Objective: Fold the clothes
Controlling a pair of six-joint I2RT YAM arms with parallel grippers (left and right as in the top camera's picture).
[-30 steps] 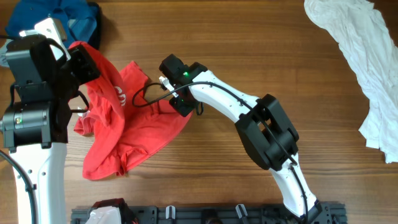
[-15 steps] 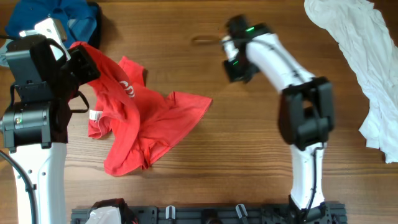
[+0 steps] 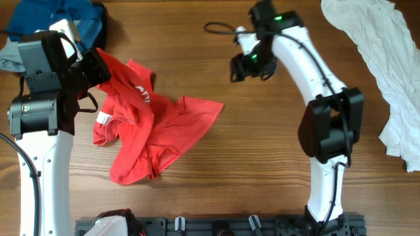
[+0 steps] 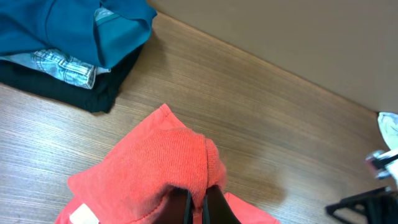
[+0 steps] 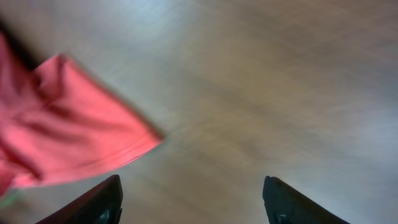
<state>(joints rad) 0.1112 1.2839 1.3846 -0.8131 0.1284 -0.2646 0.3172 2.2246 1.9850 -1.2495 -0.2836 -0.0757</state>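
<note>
The clothes are a red T-shirt [image 3: 157, 124] lying crumpled on the wooden table left of centre. White lettering [image 3: 141, 95] and a small white label [image 3: 104, 118] show on it. My left gripper [image 3: 98, 69] holds its far-left edge lifted off the table. In the left wrist view that gripper [image 4: 200, 208] is shut on a bunched fold of the red T-shirt [image 4: 155, 168]. My right gripper [image 3: 241, 67] hangs over bare wood, apart from the shirt's right corner. In the right wrist view it [image 5: 193, 205] is open and empty, with the blurred red T-shirt [image 5: 68, 130] at left.
A pile of blue, denim and black garments [image 3: 59, 16] sits at the far-left corner, also in the left wrist view [image 4: 74, 31]. A white cloth [image 3: 387, 65] drapes along the right side. A black cable loop [image 3: 220, 27] lies behind the right gripper. A dark rack [image 3: 216, 226] runs along the front edge.
The right gripper drew the shirt's corner out to the right, let it go, opened, and swung away to the far side. The left gripper stayed shut on the shirt and shifted slightly right.
</note>
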